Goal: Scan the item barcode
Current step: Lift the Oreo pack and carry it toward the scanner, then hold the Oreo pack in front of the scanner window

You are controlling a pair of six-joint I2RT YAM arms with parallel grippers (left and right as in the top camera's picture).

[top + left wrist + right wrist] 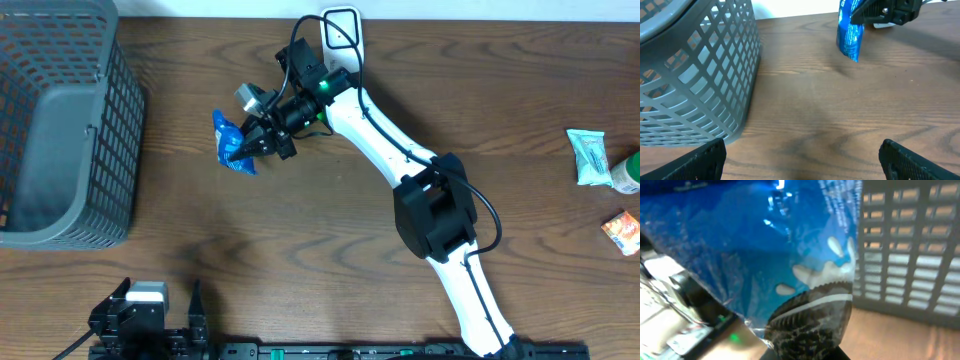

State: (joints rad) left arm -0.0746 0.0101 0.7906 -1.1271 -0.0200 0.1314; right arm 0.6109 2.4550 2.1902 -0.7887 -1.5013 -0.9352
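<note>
The item is a blue cookie packet, held well above the table left of centre. My right gripper is shut on its right end. In the right wrist view the packet fills most of the frame, with a dark cookie picture at its lower edge. No barcode shows in any view. The left wrist view has the packet hanging at the top with the right gripper at its right. My left gripper sits at the table's front left edge, open, with bare table between its fingers.
A grey mesh basket stands at the far left, close to the packet. A white device with a black-outlined window lies at the back centre. A pale green packet, a green bottle and an orange packet lie at the right edge.
</note>
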